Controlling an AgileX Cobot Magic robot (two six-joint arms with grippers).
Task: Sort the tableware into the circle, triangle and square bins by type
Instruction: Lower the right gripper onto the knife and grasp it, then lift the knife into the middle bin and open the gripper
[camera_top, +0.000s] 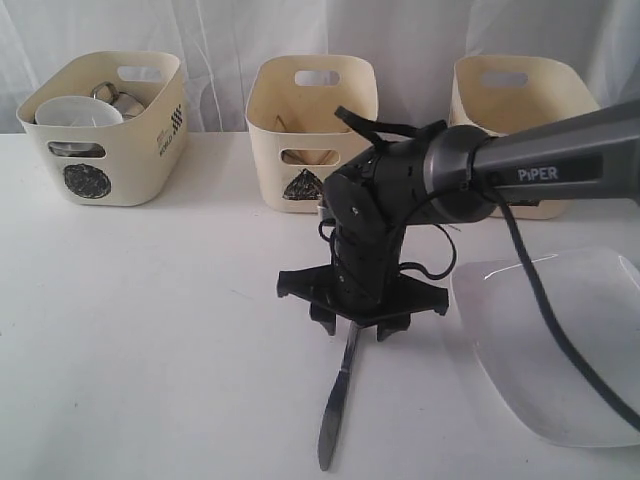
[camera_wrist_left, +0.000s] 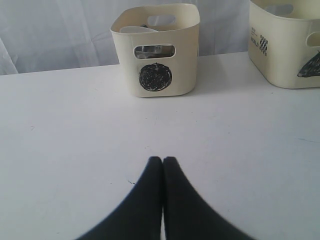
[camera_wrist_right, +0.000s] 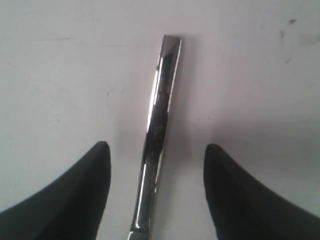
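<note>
One knife (camera_wrist_right: 157, 115) flat between wide-spread right jaws, seemingly untouched; left jaws clenched.

Cannot see the mark on the rightmost bin (camera_top: 500, 95), hidden behind the right arm (camera_top: 560, 150). Cannot see the cut-off right side of the plate (camera_top: 510, 340).

White curtain (camera_top: 400, 25) (creased) hangs behind white table (camera_top: 150, 330)
</note>
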